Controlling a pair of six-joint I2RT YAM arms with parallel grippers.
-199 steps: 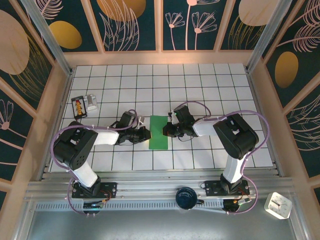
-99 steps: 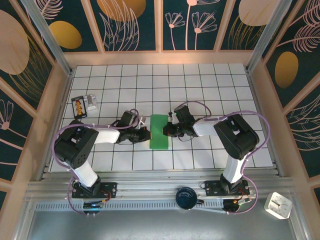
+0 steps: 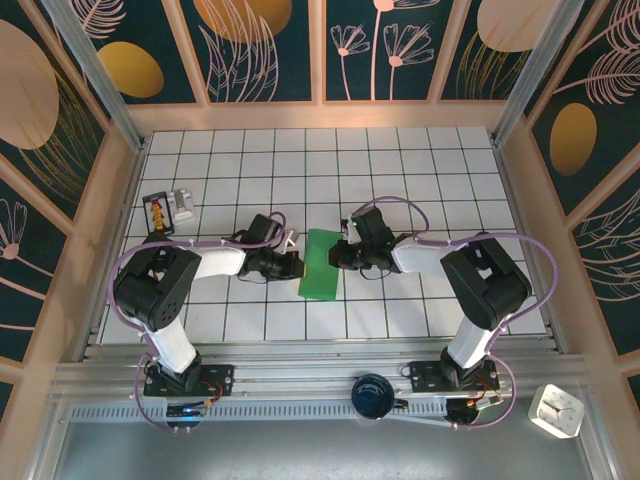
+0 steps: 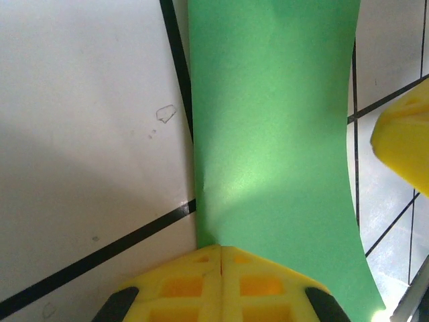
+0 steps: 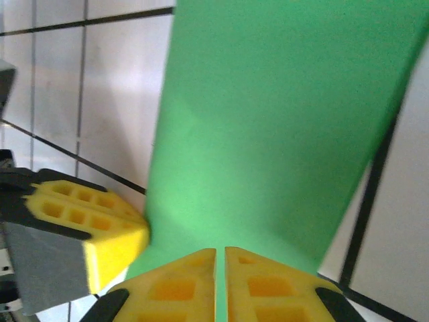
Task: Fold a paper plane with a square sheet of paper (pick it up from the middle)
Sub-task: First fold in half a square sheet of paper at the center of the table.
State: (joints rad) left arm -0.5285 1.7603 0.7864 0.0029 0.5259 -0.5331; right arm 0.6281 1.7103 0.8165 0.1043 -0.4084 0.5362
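Square sheet of paper [image 3: 320,265] lies on the white tiled surface [image 3: 420,180], in the middle, btwn the two arms. From above it looks long & slim, not square, so it's prob. folded in half. L jaws are pressed together, tips right at the paper's left edge. Can't tell if they pinch it or just push on it. R jaws sit at the right edge, nearly pressed together w/ a thin slit & green showing thru it. Can't tell if paper is caught in there.

Paper looks v. light, thin & bendy. I think it will slide on the smooth tiles, flop if held by one corner, & crumple or tear if squeezed hard. Best to take it mid-edge, both sides, w/ a soft pinch, i.e. about where the jaws are now.
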